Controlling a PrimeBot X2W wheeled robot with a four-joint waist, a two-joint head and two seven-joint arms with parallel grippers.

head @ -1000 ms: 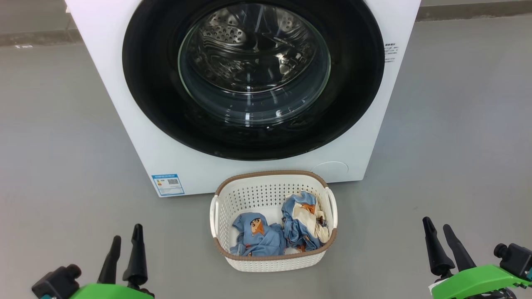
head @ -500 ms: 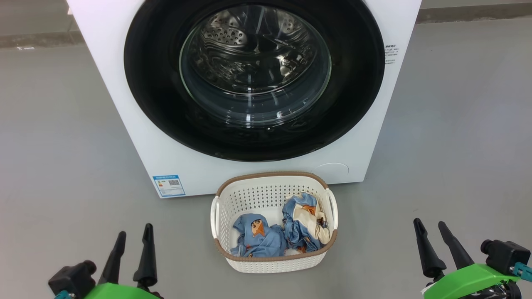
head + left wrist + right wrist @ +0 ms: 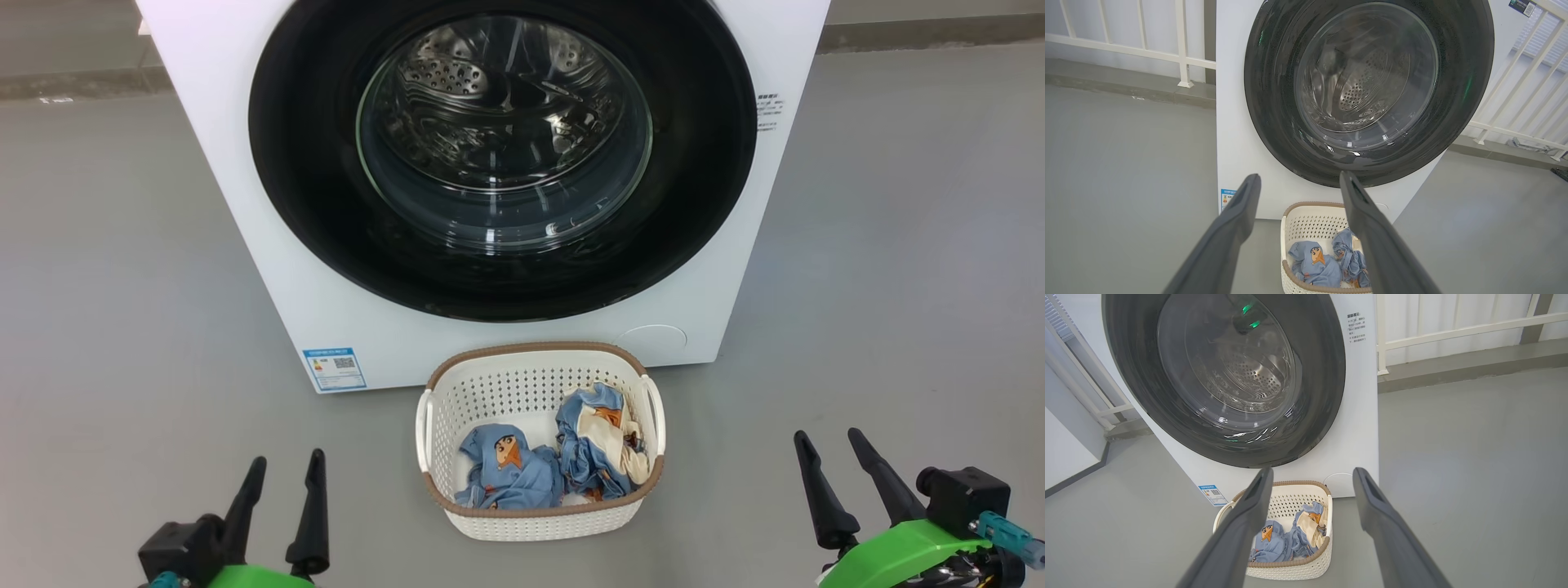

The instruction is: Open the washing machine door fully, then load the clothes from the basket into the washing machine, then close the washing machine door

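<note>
We see the door (image 3: pixel 310 204) closed, straight ahead between left gripper (image 3: pixel 287 459) and right gripper (image 3: pixel 827 435); both wide, empty.

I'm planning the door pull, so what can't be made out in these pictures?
- Top of the door: head view, cut off by the picture's edge.
- Print on the blue sticker: head view, too small.
- Floor of the basket: head view, partly hidden by the clothes.

**Grey floor, white rails**

A smooth grey floor (image 3: pixel 114 269) spreads out at nine and three o'clock. At twelve o'clock, a white railing (image 3: pixel 1182 61) stands on a low concrete kerb (image 3: pixel 1126 87), with a pale wall (image 3: pixel 1106 24) behind its bars.
</note>
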